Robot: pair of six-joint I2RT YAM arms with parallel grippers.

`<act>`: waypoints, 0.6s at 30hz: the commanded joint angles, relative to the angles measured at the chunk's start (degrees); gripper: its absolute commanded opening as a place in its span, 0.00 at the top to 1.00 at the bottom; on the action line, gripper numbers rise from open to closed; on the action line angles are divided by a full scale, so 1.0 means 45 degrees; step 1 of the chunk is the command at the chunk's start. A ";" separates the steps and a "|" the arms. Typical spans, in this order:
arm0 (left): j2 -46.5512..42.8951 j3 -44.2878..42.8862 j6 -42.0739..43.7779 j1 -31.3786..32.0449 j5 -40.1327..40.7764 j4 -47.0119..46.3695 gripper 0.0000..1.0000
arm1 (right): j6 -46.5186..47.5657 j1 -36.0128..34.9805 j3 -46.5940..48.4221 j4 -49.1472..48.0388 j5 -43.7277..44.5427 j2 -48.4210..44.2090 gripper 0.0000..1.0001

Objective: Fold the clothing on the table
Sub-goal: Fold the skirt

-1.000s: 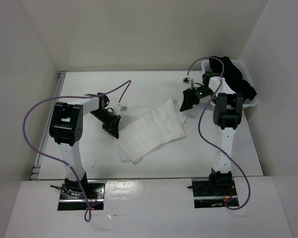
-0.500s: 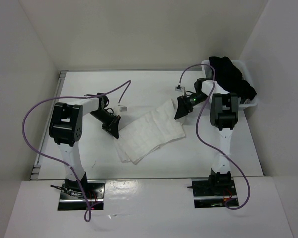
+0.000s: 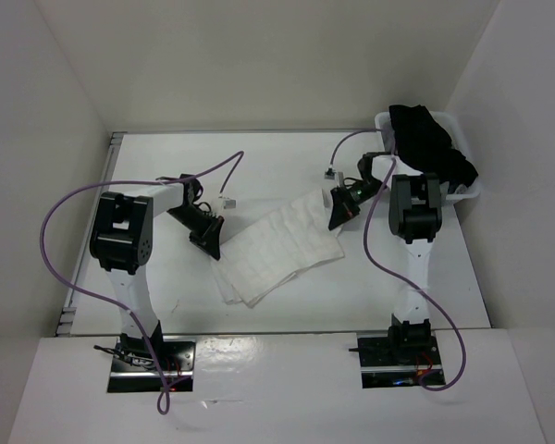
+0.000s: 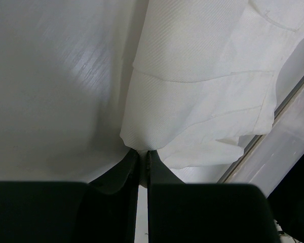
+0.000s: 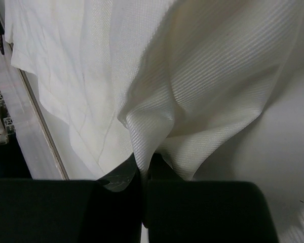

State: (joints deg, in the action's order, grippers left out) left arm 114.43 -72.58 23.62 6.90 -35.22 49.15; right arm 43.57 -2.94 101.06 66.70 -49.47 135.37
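White skirt (image 3: 277, 248) flat on tabletop (image 3: 259, 166), diagonal, between both arms. Left claw (image 3: 210, 242): pinched tight on skirt's left corner, fabric edge tucked at tips. Right claw (image 3: 337, 217): clamped on skirt's far right corner, cloth bunched. Basket (image 3: 472, 190) with black garments (image 3: 430, 139) at far right, apart from skirt.

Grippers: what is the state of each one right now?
Left gripper: closed on the edge of the white skirt.
Right gripper: closed on a skirt fold.
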 commanded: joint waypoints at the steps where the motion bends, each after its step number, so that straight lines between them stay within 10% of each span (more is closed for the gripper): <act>1: 0.0137 0.0523 0.0572 -0.0048 0.1753 -0.0843 0.98 | -0.0189 -0.0381 -0.0250 -0.1011 0.0779 -0.0413 1.00; 18: 0.0272 -0.0628 -0.0501 -0.0048 0.1206 -0.0726 0.97 | -0.2495 -0.1650 0.1684 -0.1269 0.4859 -0.4417 1.00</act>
State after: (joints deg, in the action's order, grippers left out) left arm 114.21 -73.30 21.78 6.92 -34.44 48.62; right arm 33.76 -8.97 105.36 62.28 -33.17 120.25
